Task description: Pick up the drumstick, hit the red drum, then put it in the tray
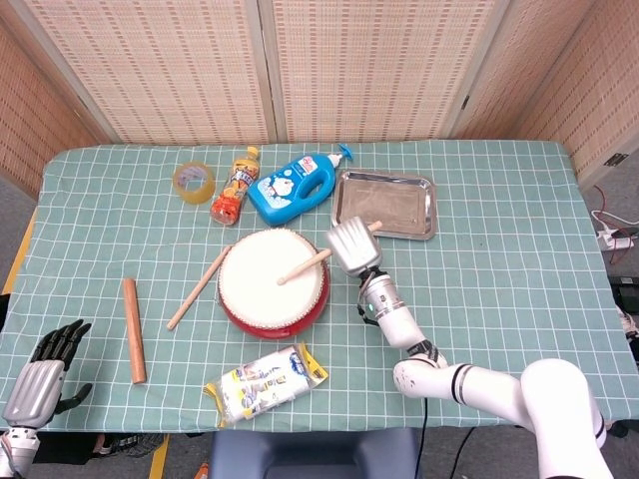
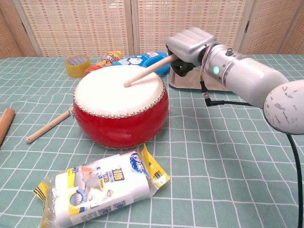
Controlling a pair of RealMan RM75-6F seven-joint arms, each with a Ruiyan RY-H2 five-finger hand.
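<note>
My right hand (image 1: 352,244) (image 2: 189,47) grips a light wooden drumstick (image 1: 304,265) (image 2: 148,71) just right of the red drum (image 1: 273,282) (image 2: 120,107). The stick slants down to the left and its tip touches the drum's white skin near the middle. A metal tray (image 1: 386,203) (image 2: 190,79) lies behind the hand, with nothing in it that I can see. My left hand (image 1: 42,377) hangs at the lower left corner, off the table, fingers apart and holding nothing. A second drumstick (image 1: 198,289) (image 2: 49,127) lies on the cloth left of the drum.
A thick wooden rod (image 1: 134,329) lies at the left. A snack packet (image 1: 266,383) (image 2: 99,185) sits in front of the drum. Behind the drum stand a blue detergent bottle (image 1: 292,186), an orange bottle (image 1: 235,187) and a tape roll (image 1: 194,181).
</note>
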